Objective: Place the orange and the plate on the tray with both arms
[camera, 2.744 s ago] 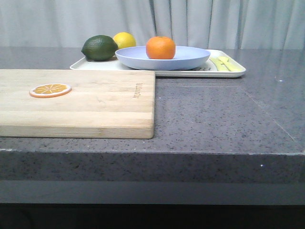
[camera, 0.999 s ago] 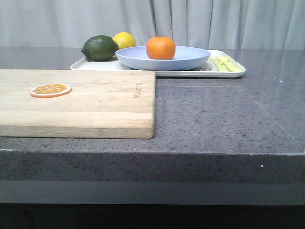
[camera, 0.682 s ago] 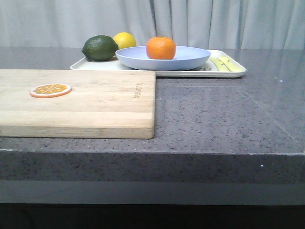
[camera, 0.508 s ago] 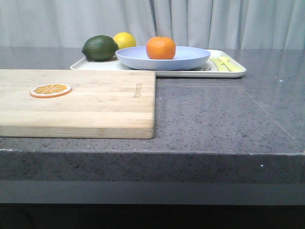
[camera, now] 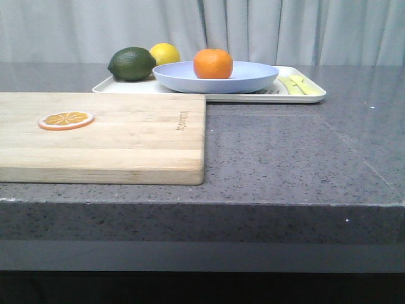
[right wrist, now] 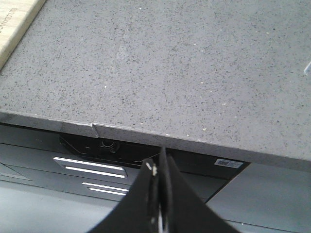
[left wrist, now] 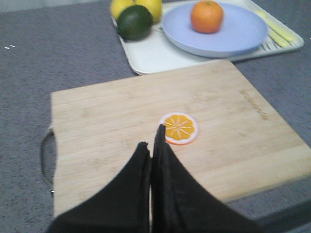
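The orange (camera: 212, 63) sits in the lavender-blue plate (camera: 253, 77), and the plate rests on the cream-white tray (camera: 311, 96) at the back of the counter. All three also show in the left wrist view: the orange (left wrist: 207, 16), the plate (left wrist: 243, 34) and the tray (left wrist: 155, 58). My left gripper (left wrist: 151, 138) is shut and empty, held over the near part of the wooden cutting board (left wrist: 112, 126), far from the tray. My right gripper (right wrist: 158, 162) is shut and empty, back past the counter's front edge. Neither gripper shows in the front view.
A dark green fruit (camera: 131, 64) and a yellow lemon (camera: 164, 53) lie on the tray's left end. The cutting board (camera: 126, 136) fills the front left with a flat orange slice (camera: 66, 119) on it. Grey stone counter (camera: 285, 145) lies to the right.
The front view has shifted by a pixel or two; nothing on the counter has moved.
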Controlling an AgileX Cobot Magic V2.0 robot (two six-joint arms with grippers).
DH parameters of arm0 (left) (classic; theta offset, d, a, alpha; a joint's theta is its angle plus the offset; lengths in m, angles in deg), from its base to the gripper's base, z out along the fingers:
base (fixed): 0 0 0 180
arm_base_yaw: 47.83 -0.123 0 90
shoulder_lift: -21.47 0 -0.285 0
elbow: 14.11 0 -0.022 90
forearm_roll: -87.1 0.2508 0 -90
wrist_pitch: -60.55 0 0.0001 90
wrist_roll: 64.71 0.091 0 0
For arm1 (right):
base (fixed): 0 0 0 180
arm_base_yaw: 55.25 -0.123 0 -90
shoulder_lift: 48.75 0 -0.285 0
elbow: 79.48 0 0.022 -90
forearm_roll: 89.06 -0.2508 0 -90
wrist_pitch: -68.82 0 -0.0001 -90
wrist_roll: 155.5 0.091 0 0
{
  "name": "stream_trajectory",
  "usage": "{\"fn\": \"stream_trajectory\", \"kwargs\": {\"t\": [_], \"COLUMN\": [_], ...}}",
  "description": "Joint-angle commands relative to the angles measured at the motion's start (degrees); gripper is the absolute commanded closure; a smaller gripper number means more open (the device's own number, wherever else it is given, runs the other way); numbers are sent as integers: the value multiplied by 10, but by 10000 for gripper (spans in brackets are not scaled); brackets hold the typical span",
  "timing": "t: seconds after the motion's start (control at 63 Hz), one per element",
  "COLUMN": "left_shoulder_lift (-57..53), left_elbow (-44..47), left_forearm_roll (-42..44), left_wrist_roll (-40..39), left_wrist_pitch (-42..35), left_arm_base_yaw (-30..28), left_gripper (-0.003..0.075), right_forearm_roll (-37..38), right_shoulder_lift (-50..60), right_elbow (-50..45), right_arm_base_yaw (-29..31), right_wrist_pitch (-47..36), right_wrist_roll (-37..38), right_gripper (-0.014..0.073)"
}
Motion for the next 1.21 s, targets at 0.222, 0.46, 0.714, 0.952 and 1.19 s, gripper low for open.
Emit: {"fn": "stream_trajectory", "kwargs": {"t": [0.222, 0.46, 0.714, 0.952, 1.19], "left_shoulder_lift": [-176, -266, -305, -304, -304], "left_elbow": [220, 338, 388, 388, 388], "left_forearm_roll": [-43, -43, -43, -44, -52], "left_wrist_roll": [0, 0, -6, -6, -6], "left_wrist_pitch": [-264, -368, -390, -387, -387], "left_arm_base_yaw": [-119, -148, -155, -156, -150], "left_gripper": [739, 740, 740, 740, 740], "right_forearm_roll": [5, 5, 5, 5, 5], "right_shoulder_lift": [-7, -7, -7, -7, -7], "right_elbow": [11, 11, 11, 11, 11], "right_arm_base_yaw": [1, 1, 1, 1, 1], "right_wrist_pitch": [-40, -40, -41, -39, -39], "right_wrist_roll": [0, 0, 0, 0, 0], "right_gripper": [712, 712, 712, 712, 712]}}
